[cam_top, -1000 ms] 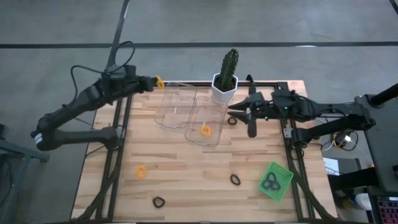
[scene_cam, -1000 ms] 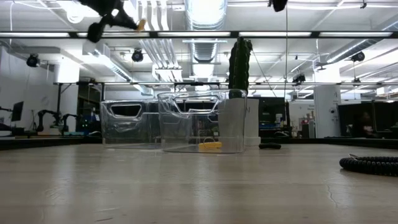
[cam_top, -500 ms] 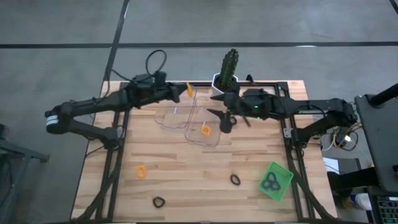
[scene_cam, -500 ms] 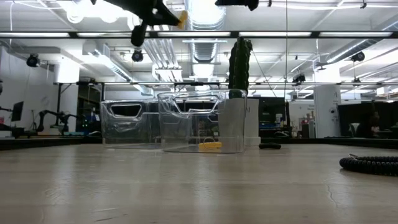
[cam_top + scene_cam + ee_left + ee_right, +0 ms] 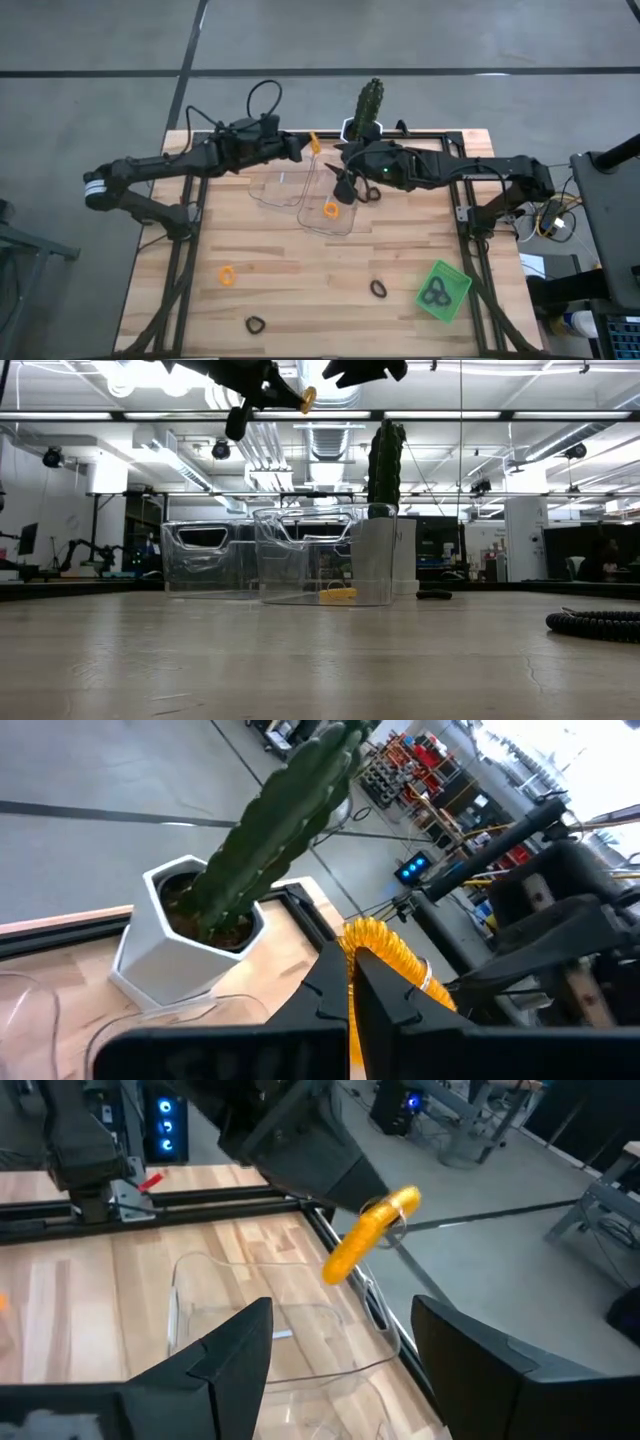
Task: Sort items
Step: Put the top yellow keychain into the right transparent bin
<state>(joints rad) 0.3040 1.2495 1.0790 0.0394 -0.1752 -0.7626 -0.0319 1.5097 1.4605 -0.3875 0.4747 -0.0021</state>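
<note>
My left gripper (image 5: 303,146) reaches in from the table's left and is shut on an orange ring (image 5: 313,143), held high above the far edge of two clear trays (image 5: 281,182). The ring (image 5: 386,954) sticks out past its fingertips (image 5: 350,982). My right gripper (image 5: 338,185) hangs open above the right clear tray (image 5: 345,215), facing the ring (image 5: 368,1236), with nothing between its fingers. One orange ring (image 5: 330,210) lies in that tray. On the table lie another orange ring (image 5: 227,274) and black rings (image 5: 378,288), (image 5: 255,324), (image 5: 373,193). My left gripper pinches the orange ring's near part (image 5: 352,952) between its two shut fingers. The fingers come about level from the table's left. The rest of the loop (image 5: 307,398) stands out beyond the fingertips, lifted clear high above the trays.
A cactus in a white pot (image 5: 363,118) stands at the far edge, just behind both grippers. A green square tray (image 5: 446,298) at the near right holds black rings. The two grippers are close together above the clear trays.
My left gripper has carried the orange ring toward the table's right, from the far left corner to above the trays' far edge. My right gripper has gone toward the table's left, from beside the cactus to above the right clear tray, and has turned toward the ring.
</note>
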